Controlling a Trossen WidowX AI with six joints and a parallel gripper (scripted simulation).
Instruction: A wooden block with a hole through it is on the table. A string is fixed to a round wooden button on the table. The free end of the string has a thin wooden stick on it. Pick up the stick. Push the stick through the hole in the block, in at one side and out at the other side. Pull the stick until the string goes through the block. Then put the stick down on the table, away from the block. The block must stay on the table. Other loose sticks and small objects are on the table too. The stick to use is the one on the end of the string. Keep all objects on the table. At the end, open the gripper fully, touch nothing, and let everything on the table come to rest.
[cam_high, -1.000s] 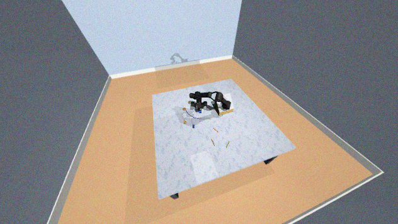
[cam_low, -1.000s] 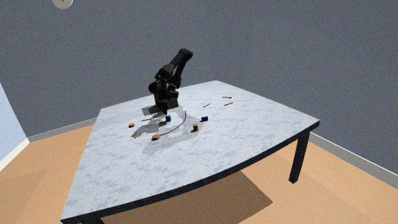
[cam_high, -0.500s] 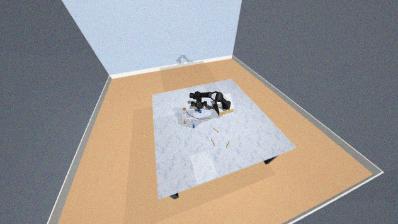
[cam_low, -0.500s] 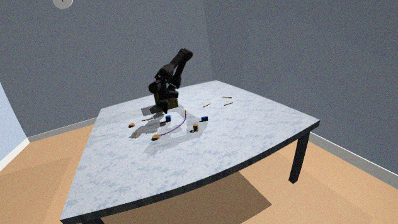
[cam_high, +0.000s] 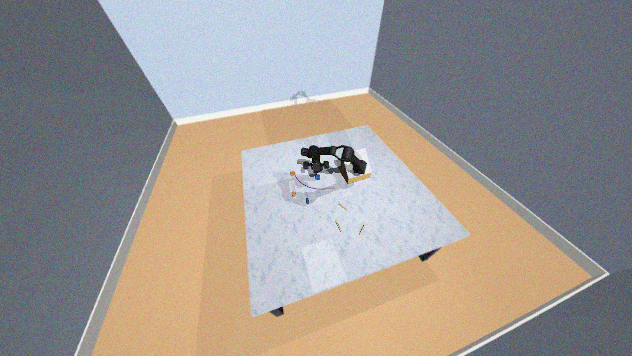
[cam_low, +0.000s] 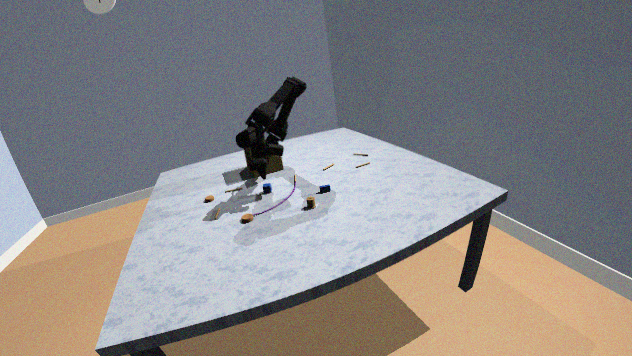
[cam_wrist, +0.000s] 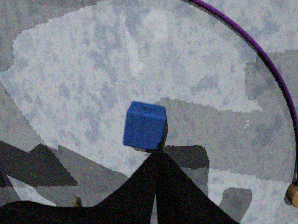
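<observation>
My gripper (cam_high: 316, 173) (cam_low: 263, 176) (cam_wrist: 158, 159) is shut and empty. In the wrist view its fingertips meet just at the near edge of a blue block (cam_high: 318, 177) (cam_low: 267, 188) (cam_wrist: 144, 129); whether they touch it is unclear. The block has a dark mark on one face; I cannot tell whether it is a hole. The purple string (cam_high: 306, 185) (cam_low: 280, 202) (cam_wrist: 250, 40) curves from the round wooden button (cam_high: 292, 173) (cam_low: 247, 218) to the thin stick (cam_high: 329, 189) (cam_low: 295, 178) (cam_wrist: 293, 195), which lies on the table.
A short wooden piece (cam_high: 293, 194) (cam_low: 310, 202) and another blue block (cam_high: 307, 201) (cam_low: 324, 188) stand beyond the string. Several loose sticks, one here (cam_high: 342, 206) (cam_low: 328, 167), and a wooden disc (cam_low: 209, 199) lie around. A wood-sided box shape (cam_high: 361, 178) (cam_low: 275, 164) is at the arm's base.
</observation>
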